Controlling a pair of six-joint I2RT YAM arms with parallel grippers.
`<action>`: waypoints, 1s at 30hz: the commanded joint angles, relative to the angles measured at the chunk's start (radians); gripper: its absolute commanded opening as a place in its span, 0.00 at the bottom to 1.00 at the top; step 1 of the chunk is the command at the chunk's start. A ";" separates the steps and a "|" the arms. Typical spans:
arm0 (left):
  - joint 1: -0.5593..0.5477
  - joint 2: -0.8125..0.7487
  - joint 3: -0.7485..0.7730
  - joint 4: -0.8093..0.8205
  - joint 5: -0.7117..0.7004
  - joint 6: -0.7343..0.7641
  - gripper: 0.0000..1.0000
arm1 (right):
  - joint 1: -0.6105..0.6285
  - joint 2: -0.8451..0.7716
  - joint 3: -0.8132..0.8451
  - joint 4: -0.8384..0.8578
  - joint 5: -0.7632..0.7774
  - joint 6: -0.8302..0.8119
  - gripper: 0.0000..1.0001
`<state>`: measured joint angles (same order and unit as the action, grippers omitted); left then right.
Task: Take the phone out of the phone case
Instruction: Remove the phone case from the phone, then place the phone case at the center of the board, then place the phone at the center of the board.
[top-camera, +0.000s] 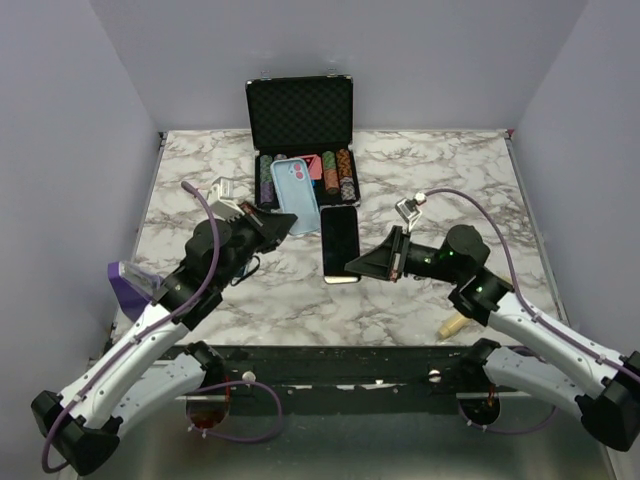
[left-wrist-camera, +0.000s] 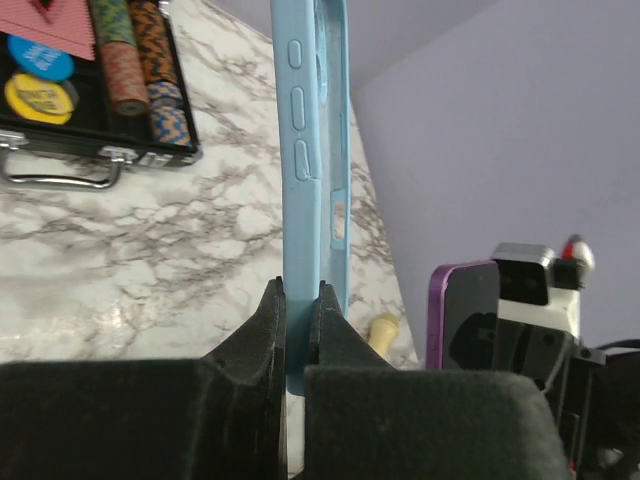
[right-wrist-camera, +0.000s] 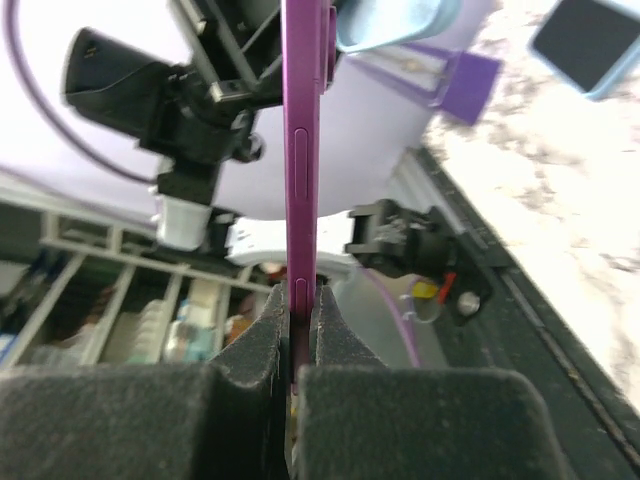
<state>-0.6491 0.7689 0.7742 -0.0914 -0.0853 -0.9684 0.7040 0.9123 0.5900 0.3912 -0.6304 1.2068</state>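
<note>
The left gripper (top-camera: 287, 224) clamps the blue phone case (top-camera: 297, 190) while the right gripper (top-camera: 352, 268) pinches the purple phone (top-camera: 340, 240), the 2 held side by side.

An open box (top-camera: 300, 120) is standing at the back middle of the tabletop (top-camera: 450, 170), with stacks of chips (top-camera: 338, 172) lying in its lower half. The phone case (top-camera: 297, 193) is sitting just in front, overlapping the box's near edge, its near end pinched in the left claw (top-camera: 286, 226). The phone (top-camera: 340, 243) is sitting just right of the phone case and nearer, apart from it, its near end pinched in the right claw (top-camera: 352, 268). A small peg (top-camera: 452, 325) is lying near the tabletop's front right edge.
</note>
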 joint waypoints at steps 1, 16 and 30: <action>0.000 -0.031 0.040 -0.154 -0.178 0.097 0.00 | 0.005 -0.055 0.132 -0.456 0.200 -0.284 0.01; -0.001 -0.079 -0.111 -0.075 0.143 0.125 0.00 | -0.053 0.062 0.306 -0.917 0.816 -0.490 0.01; -0.011 0.222 -0.431 0.591 0.404 -0.234 0.00 | -0.406 0.260 0.280 -0.787 0.425 -0.673 0.01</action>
<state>-0.6506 0.8940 0.3939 0.1787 0.2192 -1.0760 0.3313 1.1412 0.8871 -0.4942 -0.0280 0.5980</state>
